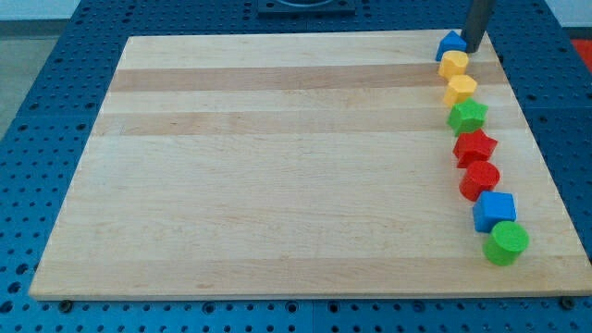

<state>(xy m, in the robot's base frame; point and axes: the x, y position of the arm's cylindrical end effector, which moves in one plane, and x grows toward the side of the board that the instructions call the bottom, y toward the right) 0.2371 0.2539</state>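
Observation:
My tip stands at the view's top right, touching or almost touching the right side of a small blue block. Below that block a chain of blocks runs down the board's right side: a yellow round block, a yellow hexagonal block, a green star-shaped block, a red star-shaped block, a red round block, a blue cube and a green cylinder. Neighbouring blocks touch or nearly touch.
The blocks lie on a pale wooden board, which rests on a blue perforated table. The chain lies close to the board's right edge.

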